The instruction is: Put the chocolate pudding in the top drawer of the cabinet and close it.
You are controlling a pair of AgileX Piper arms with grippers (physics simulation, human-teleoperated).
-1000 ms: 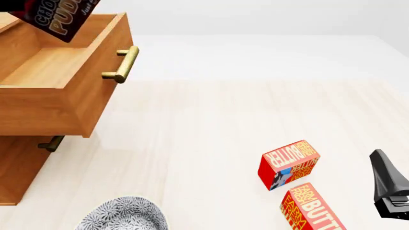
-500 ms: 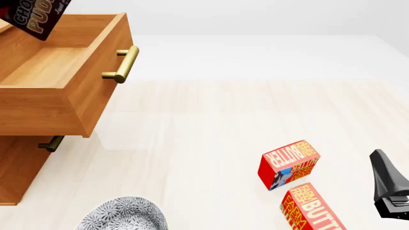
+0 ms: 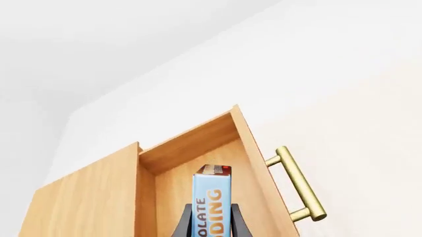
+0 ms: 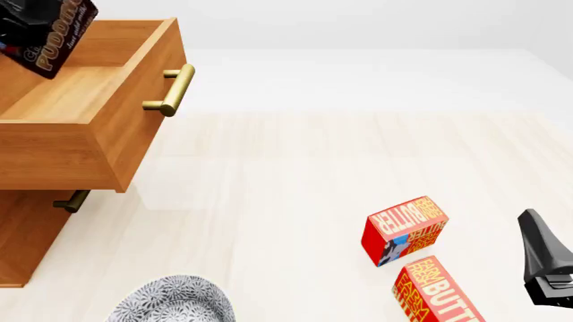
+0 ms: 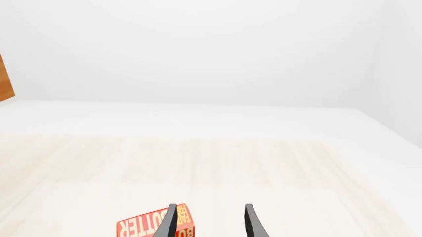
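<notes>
Chocolate pudding (image 3: 212,207) clamped edge-on between the two dark fingers (image 3: 185,224) of the left gripper (image 3: 209,228), fingers pressed against its flat sides, pale blue narrow edge facing the wrist camera and the far end of the box poking out beyond the fingertips. Held above the open top drawer (image 3: 197,148), over the bare wooden floor of the drawer, not touching wood anywhere visible. From the front, the same box (image 4: 56,37) seen tilted at the upper left corner, dark face with pale lettering turned toward the camera, hanging over the rear part of the drawer (image 4: 107,121) with the dark mass of the left gripper (image 4: 27,17) against its upper end. Drawer pulled well out of the cabinet (image 4: 27,235), brass handle (image 4: 170,89) on its front; lower drawer shut beneath, only its own brass handle (image 4: 70,200) peeking out. Right gripper (image 5: 209,222) parked low near the right edge of the table (image 4: 296,161), fingers parted with a clear gap and nothing between them. One red-orange butter box (image 4: 404,229) lying to the left of that gripper, a second butter box (image 4: 436,292) nearer the front edge, the two close together. Patterned grey-and-white bowl (image 4: 174,302) at the near edge, well apart from the boxes.
</notes>
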